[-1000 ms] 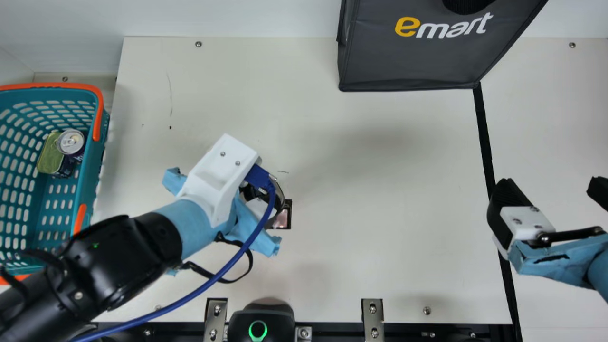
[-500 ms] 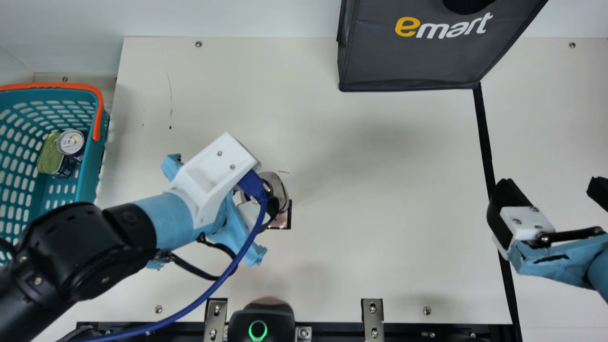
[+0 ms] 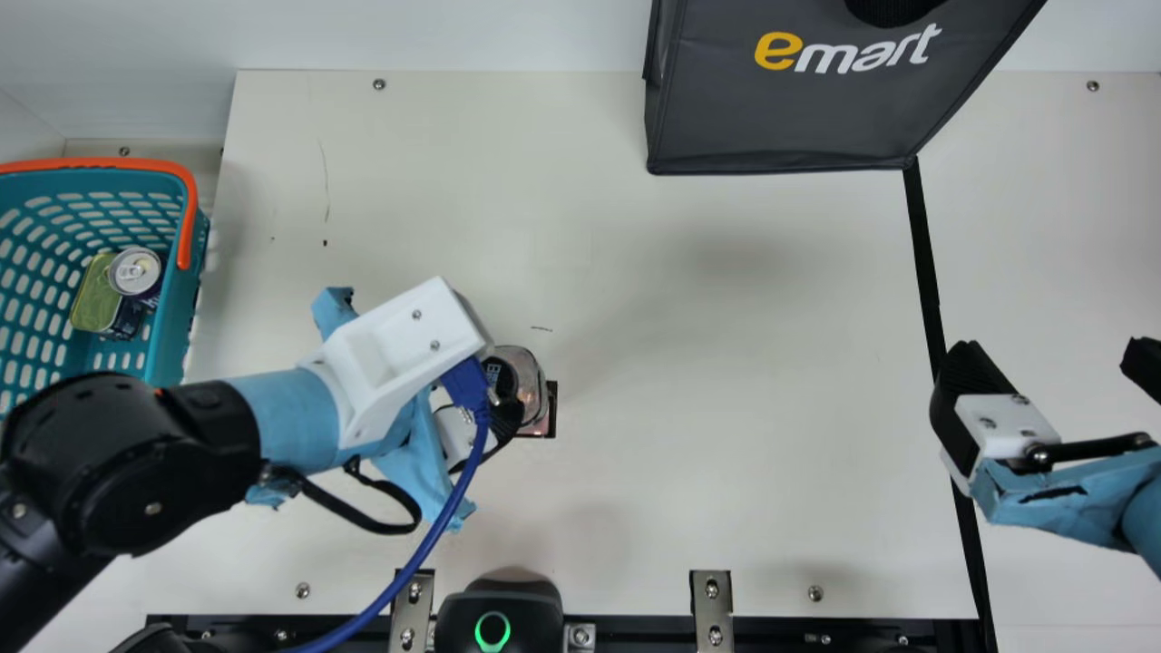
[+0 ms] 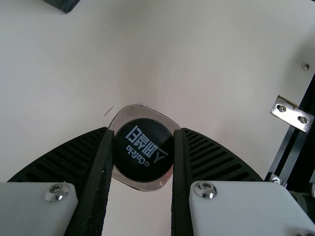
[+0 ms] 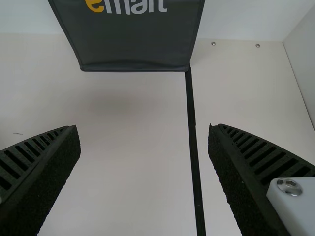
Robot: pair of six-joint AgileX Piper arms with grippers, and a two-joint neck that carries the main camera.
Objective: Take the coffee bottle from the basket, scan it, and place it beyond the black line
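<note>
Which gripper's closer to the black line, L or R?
Right. The right gripper is open right by the black line, which runs between its fingers in its wrist view. The left gripper is well off toward the basket, closed on the coffee bottle.

Table [image 3: 771, 381], cream: is bearing small screws [image 3: 379, 84] and a thin scratch [image 3: 326, 177]. Wall [image 3: 453, 36], pale: is rising behind, meeting a side wall [image 3: 23, 127] at a corner. Brackets [image 3: 712, 603], metal: are overlapping the near edge. Shadow [image 3: 726, 258]: is lying mid-table (rather faint, soft-edged).
</note>
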